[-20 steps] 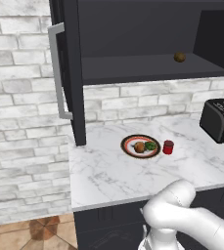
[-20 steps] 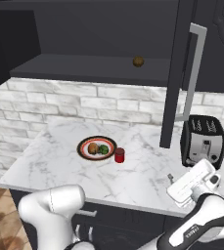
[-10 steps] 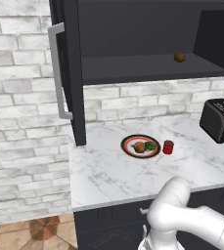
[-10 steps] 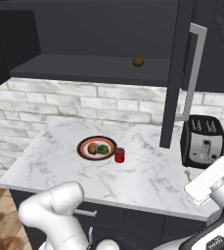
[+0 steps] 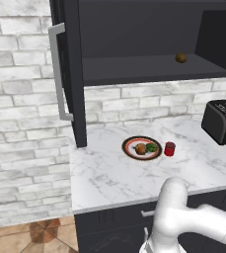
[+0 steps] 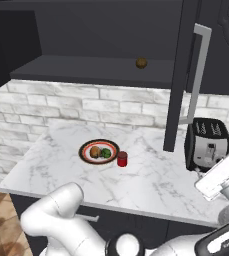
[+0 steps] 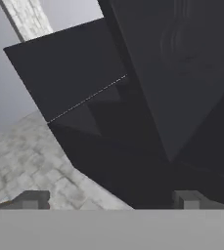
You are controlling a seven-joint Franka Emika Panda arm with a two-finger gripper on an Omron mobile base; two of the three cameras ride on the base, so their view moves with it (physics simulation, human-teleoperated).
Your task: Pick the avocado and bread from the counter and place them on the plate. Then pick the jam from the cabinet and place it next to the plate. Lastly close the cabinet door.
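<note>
The plate lies on the counter with the orange-brown bread and the dark-green avocado on it. The red jam stands upright on the counter just right of the plate. The cabinet is open; its right cabinet door swings out over the counter. My gripper is open and empty, looking up at black cabinet panels. My white hand hovers in front of the toaster, below that door.
A dull brown ball sits on the cabinet shelf. A black toaster stands at the counter's right end. The left door also stands open, its silver handle facing outward. A brick wall backs the counter.
My arm has swung right; in the right base view the hand has moved right and slightly up, toward the toaster. Plate, food and jam have not moved.
</note>
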